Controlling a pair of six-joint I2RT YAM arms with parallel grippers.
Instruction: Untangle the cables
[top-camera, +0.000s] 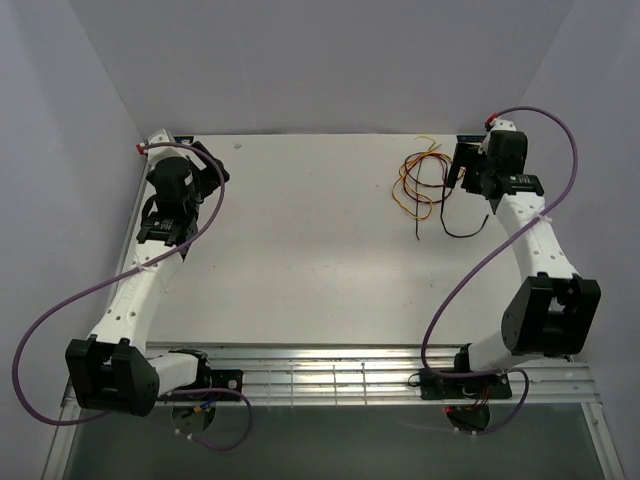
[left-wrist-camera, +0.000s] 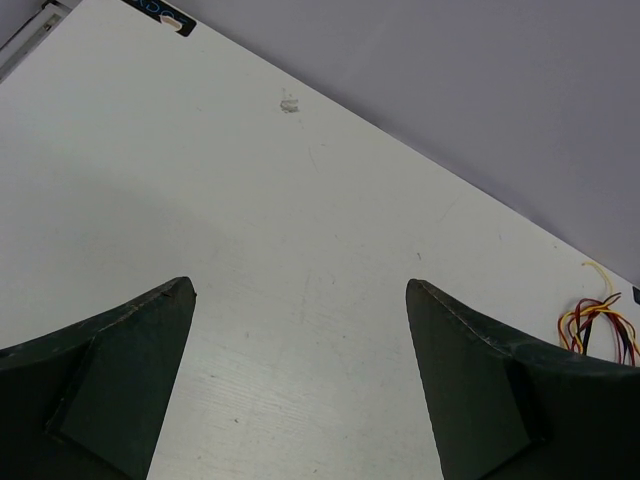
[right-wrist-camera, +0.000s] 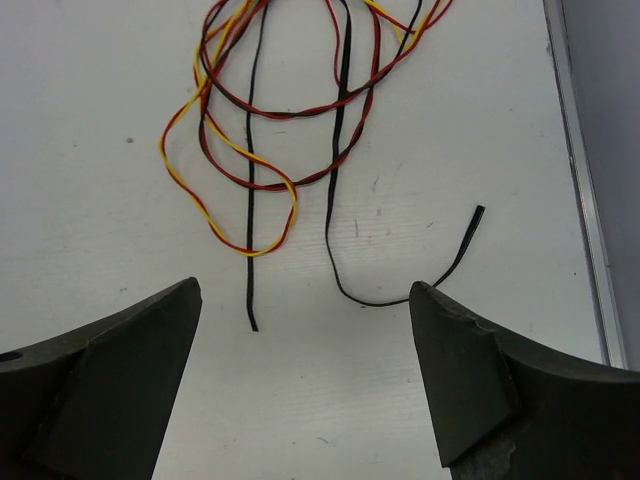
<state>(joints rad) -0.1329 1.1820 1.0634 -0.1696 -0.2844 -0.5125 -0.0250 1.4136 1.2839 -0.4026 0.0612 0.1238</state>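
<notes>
At approx 1 o'clock on table (top-camera: 300, 250): cables (right-wrist-camera: 340, 100), loose red/yellow/blk tangle, two blk ends trailing toward 6. Just short of them: R gripper (right-wrist-camera: 305, 287), released, jaws wide, nothing held. At 10 o'clock: L gripper (left-wrist-camera: 300, 285), also released, well apart from cables.

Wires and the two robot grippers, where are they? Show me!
wires (right-wrist-camera: 338, 130), right wrist view, on the long black strand in the bundle.
left gripper (left-wrist-camera: 300, 290), left wrist view, midway between its open fingertips.
right gripper (right-wrist-camera: 305, 288), right wrist view, midway between its open fingertips.
</notes>
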